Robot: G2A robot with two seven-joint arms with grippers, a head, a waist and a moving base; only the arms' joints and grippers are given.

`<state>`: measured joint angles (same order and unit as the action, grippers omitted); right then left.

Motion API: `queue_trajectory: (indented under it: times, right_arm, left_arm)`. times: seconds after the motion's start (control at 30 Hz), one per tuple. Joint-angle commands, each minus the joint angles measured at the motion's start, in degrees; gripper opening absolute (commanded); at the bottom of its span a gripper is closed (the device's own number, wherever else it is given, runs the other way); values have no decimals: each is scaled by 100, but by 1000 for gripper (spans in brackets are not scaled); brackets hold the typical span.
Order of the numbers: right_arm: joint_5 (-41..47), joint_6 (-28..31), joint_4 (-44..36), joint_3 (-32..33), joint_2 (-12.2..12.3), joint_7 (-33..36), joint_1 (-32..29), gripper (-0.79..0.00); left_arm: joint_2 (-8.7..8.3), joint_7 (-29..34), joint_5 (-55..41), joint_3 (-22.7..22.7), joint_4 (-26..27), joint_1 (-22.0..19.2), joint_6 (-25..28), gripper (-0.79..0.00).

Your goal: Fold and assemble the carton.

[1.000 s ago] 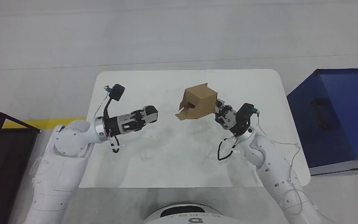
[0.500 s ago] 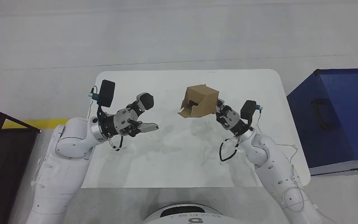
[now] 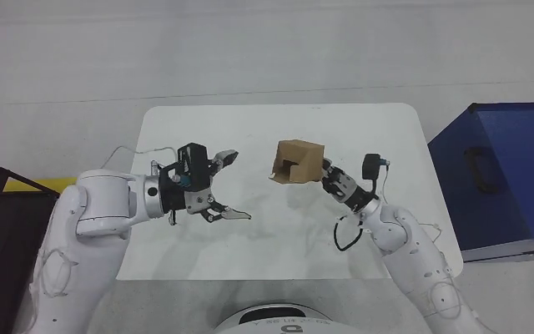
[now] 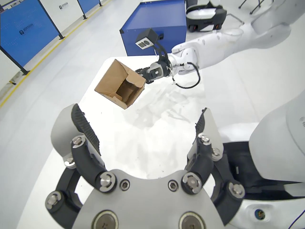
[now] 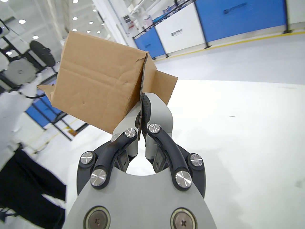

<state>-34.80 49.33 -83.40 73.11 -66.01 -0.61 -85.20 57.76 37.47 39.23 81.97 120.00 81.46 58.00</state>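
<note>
Carton [image 3: 299, 159] in the top view aloft over the far middle part of the surface [image 3: 250, 250], pinched at its near right corner by the right jaws, clenched on cardboard. Left jaws spread wide and empty, well apart from the carton, aimed across the surface toward it. Carton off to their right, roughly level with them, one open face with a notch-like gap turned their way.

Left wrist view next: straight ahead of the released left jaws, framed between the two ribbed pads [image 4: 82, 122], carton [image 4: 119, 84] tilted, mouth turned this way and slightly down. Inner flaps partly folded inside, one short piece loose along the lower lip. Right jaws behind it, gripping the far corner. Bare surface between left jaws and mouth.

Right wrist view last: closed walls of the carton [image 5: 95, 79] up close, right jaws shut tight on a wall edge at the corner seam, a single flap [image 5: 164, 86] sticking out past the fingers [image 5: 157, 113].

Probably the deciding relation: open mouth dead ahead of the free left jaws, so approach along the carton's depth, from the mouth side, to press loose flaps in against the right-hand hold. Possible trouble: so thin a corner pinch letting the carton swivel under a push
</note>
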Motion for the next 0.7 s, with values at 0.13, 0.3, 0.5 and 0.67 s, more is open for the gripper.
queue_trajectory:
  times: [0.13,0.3,0.5,0.67]
  right_arm:
    - [1262,-86,151,-178,23,1080,266,-785]
    - [2074,-240,348,-403,-8,1493,439,-785]
    - [3031,1,527,-649,-33,2004,611,-785]
    - [3459,107,596,-727,-38,2186,648,-785]
  left_arm:
    - [-409,-1407,1175,-677,-111,-112,0,0]
    - [-738,-3101,1827,-1267,-510,-266,0,0]
    - [-1076,-4653,2111,-1418,-1134,-517,0,0]
    - [-1291,-5452,1556,-1468,-1580,-587,0,0]
